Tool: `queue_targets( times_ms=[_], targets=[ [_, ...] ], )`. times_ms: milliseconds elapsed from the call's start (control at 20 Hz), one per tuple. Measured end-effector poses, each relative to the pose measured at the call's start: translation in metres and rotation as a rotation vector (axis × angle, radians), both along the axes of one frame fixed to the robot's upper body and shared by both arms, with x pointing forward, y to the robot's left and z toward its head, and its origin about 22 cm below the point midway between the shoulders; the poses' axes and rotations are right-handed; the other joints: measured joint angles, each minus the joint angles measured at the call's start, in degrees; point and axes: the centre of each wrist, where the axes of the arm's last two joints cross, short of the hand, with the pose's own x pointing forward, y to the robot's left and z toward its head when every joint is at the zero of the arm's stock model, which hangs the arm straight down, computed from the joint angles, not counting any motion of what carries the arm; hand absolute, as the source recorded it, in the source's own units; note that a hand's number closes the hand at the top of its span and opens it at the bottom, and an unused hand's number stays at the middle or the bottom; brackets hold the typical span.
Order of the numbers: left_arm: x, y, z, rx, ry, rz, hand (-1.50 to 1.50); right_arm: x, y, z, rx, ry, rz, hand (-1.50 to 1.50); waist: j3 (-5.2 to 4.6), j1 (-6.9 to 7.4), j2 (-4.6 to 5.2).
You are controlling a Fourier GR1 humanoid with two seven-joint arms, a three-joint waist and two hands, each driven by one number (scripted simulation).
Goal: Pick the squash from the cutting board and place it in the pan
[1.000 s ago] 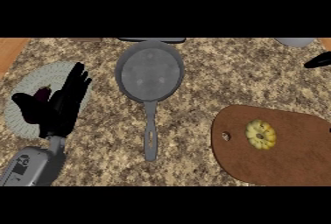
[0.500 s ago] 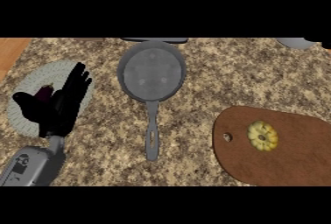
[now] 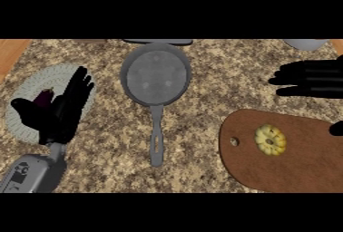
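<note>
Head view: right hand (image 3: 309, 78) now showing at right edge, above the cutting board (image 3: 301, 167). A sec ago only a sliver of it was peeking in at top right; half a sec ago just a small dark bit of it was showing at the top-right corner. So the arm is swinging in toward the work area, prob. start of the reach for the squash (image 3: 270, 140). Nothing grasped yet.

Right fingers (image 3: 291, 72) lying straight, spread wide, pointing toward view's left, holding nothing. A small dark bit also showing at right edge over the board, cannot tell what part of the hand it is.

Squash: yellow, round, scalloped, sitting on the board's left half, near the hang-hole end. Unmoved vs. earlier frames. It is lying below and slightly left of the right fingers in view, apart from them, no contact. Judgement: hand needs to be coming down over the squash before closing.

Pan (image 3: 154, 76) sitting mid-worktop (image 3: 221, 68), handle pointing toward the robot, bowl bare. Left of board, well apart from squash. Unchanged.

Left hand (image 3: 61, 108) resting open over a pale plate (image 3: 23, 129) at view's left, fingers up, holding nothing; barely shifting between frames. Small dark purple item (image 3: 44, 96) on the plate beside it, cannot ID.

Task status: early, pick step not yet done.
</note>
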Motion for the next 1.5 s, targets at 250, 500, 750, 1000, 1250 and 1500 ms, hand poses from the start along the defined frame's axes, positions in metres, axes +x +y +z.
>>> queue_targets(
  times_ms=[250,500,750,1000,1250,1500],
  targets=[
    [0.001,0.001,-0.002,0.002,0.008,0.016,0.00,0.002,-0.008,-0.016,-0.181,-0.048,0.051,-1.50,-0.03,-0.75,-0.16],
    [-0.007,0.007,-0.007,0.009,0.012,0.037,0.00,0.007,-0.015,-0.027,-0.280,-0.119,0.117,-1.50,-0.06,-1.90,-0.61],
    [-0.002,0.013,-0.001,0.010,0.019,0.059,0.00,0.013,-0.023,-0.033,-0.318,-0.198,0.142,-1.50,-0.07,-3.06,-0.89],
    [-0.008,0.018,-0.005,0.009,0.022,0.068,0.00,0.011,-0.022,-0.039,-0.299,-0.214,0.162,-1.50,-0.12,-3.63,-1.09],
    [-0.013,0.021,-0.001,0.007,0.025,0.075,0.00,0.003,-0.010,-0.047,-0.301,-0.219,0.194,-1.50,-0.13,-3.90,-1.20],
    [-0.011,0.020,-0.001,0.002,0.018,0.073,0.00,0.005,0.004,-0.060,-0.329,-0.229,0.189,-1.50,-0.13,-3.90,-1.18]
  ],
)
